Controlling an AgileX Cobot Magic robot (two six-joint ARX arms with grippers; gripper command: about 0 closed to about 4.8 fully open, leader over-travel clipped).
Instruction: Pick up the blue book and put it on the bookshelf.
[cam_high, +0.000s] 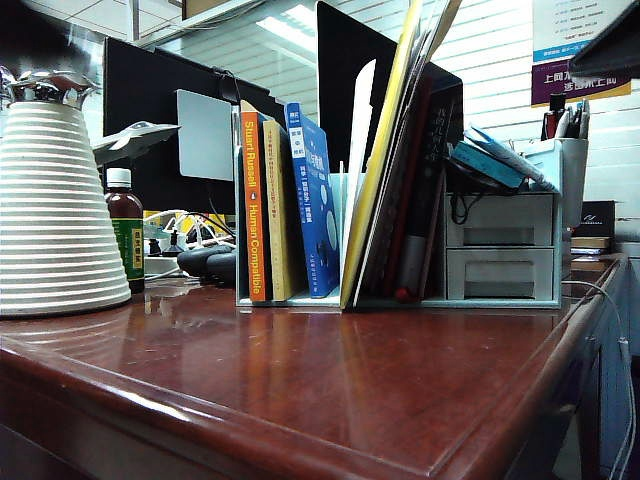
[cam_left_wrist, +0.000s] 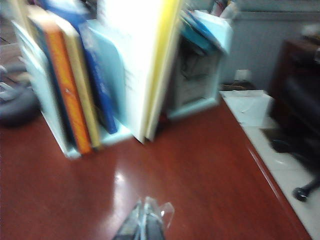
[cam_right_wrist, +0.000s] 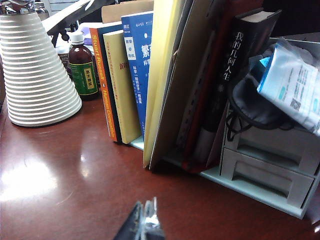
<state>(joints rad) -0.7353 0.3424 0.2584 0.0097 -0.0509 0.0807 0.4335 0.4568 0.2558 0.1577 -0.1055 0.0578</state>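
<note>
Two grippers appear only in their wrist views, both well above the bare bench in front of the bookshelf (cam_high: 300, 298): the left gripper (cam_left_wrist: 142, 227) and the right gripper (cam_right_wrist: 144, 225) each have their fingers pressed together, pinching nothing. We find the blue book (cam_high: 312, 205) standing upright inside the bookshelf, just beside the yellow-spined book (cam_high: 273, 210) that follows the orange-spined book (cam_high: 254, 210), with a divider panel on its other side. We judge the placing done; only withdrawal of the arms seems left.
</note>
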